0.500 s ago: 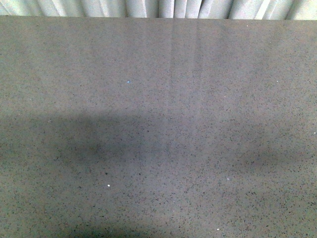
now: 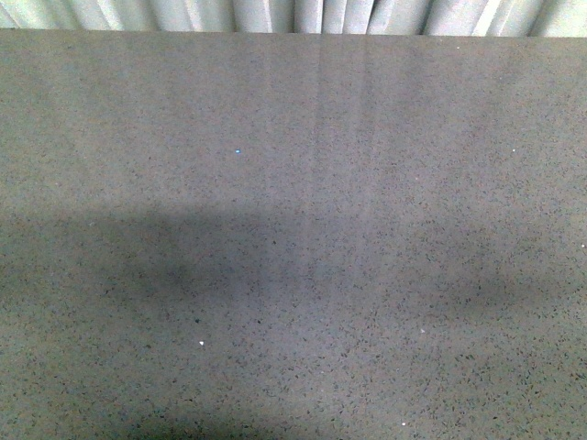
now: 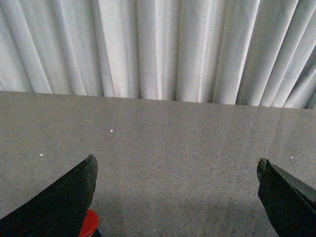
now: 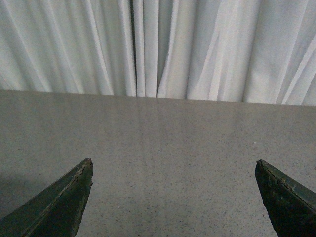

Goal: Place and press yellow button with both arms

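The yellow button is out of view in every frame. Neither arm appears in the front view, which holds only the grey speckled table (image 2: 293, 238). In the left wrist view my left gripper (image 3: 176, 159) stands open above the table (image 3: 173, 148), its black fingers (image 3: 64, 202) wide apart with nothing between them. A small red rounded thing (image 3: 89, 223) peeks out beside one finger at the frame's edge. My right gripper (image 4: 174, 162) is also open over the table (image 4: 168, 143), with bare tabletop between its fingers (image 4: 59, 205).
White pleated curtains (image 3: 158, 49) hang behind the table's far edge (image 2: 293, 35), also seen as curtains (image 4: 158, 47) in the right wrist view. Soft shadows (image 2: 183, 266) lie across the near half of the table.
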Tool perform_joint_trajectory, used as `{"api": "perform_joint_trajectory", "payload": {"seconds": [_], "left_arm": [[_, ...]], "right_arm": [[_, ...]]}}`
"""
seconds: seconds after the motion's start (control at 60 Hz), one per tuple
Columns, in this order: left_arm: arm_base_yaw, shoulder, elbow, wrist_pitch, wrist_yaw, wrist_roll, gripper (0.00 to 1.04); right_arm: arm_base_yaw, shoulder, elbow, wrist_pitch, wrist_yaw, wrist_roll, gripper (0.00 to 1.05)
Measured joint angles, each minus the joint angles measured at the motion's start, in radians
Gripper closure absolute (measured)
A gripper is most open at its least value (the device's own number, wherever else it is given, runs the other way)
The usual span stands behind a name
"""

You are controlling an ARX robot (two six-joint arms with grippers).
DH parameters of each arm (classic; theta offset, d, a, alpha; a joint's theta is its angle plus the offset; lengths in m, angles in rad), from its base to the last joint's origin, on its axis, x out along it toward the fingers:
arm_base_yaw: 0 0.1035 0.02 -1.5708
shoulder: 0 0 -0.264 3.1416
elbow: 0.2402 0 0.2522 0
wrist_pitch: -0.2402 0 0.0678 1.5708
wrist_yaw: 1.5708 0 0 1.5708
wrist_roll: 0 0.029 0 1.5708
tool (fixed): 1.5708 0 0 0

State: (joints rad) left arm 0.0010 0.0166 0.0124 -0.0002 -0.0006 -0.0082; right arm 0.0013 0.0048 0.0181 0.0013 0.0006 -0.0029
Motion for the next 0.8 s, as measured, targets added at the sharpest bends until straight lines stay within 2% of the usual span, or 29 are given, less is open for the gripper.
{"api": "perform_joint_trajectory", "payload": {"seconds": [0.333, 0.383, 0.433, 0.483, 0.533, 0.633, 0.8], "left_arm": [[0.0, 0.0, 0.0, 0.0, 0.001, 0.0, 0.09], [0.035, 0.082, 0.066, -0.164, 0.167, -0.076, 0.09], [0.034, 0.283, 0.174, -0.307, 0.345, -0.214, 0.09], [0.045, 0.443, 0.23, -0.259, 0.369, -0.314, 0.09], [0.099, 0.565, 0.26, -0.171, 0.357, -0.343, 0.09], [0.28, 0.8, 0.29, 0.006, 0.341, -0.313, 0.09], [0.515, 1.092, 0.363, 0.202, 0.349, -0.251, 0.09]], "right_arm": [[0.0, 0.0, 0.0, 0.0, 0.0, 0.0, 0.09], [0.0, 0.0, 0.0, 0.0, 0.002, 0.0, 0.09], [0.0, 0.0, 0.0, 0.0, -0.001, 0.0, 0.09], [0.0, 0.0, 0.0, 0.0, -0.001, 0.0, 0.09], [0.0, 0.0, 0.0, 0.0, 0.002, 0.0, 0.09], [0.0, 0.0, 0.0, 0.0, 0.002, 0.0, 0.09], [0.0, 0.0, 0.0, 0.0, 0.002, 0.0, 0.09]]}}
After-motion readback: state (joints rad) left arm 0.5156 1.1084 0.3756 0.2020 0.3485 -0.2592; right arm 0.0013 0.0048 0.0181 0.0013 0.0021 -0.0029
